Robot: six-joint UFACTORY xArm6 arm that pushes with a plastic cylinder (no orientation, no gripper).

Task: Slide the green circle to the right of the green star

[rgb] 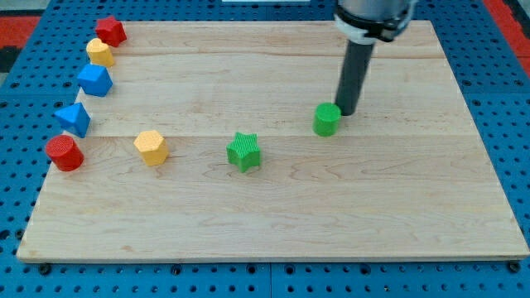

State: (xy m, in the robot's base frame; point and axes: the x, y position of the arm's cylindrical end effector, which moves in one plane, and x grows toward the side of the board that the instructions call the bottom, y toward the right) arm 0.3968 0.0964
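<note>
down the view's left edge of the table (273, 223) runs a column of blocks: a red cylinder (64, 153) lowest, a blue triangular block (74, 119) above it, a blue block (95, 80), a yellow block (100, 52) and a red block (110, 31) at the top. further right, well apart from them, sits a yellow hexagonal block (151, 147). next comes the green star (244, 151), near the middle of the table. to its right and a little toward the view's top stands the green circle (327, 119), near the star but not touching it. my tip (345, 112) is just at the circle's upper right side, touching it or very nearly (the rod is a bare stick, so there are no fingers to be spread or pressed together).

the circle already lies on the star's right side, so i judge the step to be a finishing nudge. to do it well, push gently from the view's top so the circle slides down level with the star, keeping the contact centred on the circle so it does not spin off sideways, and stop short of bumping the star.
</note>
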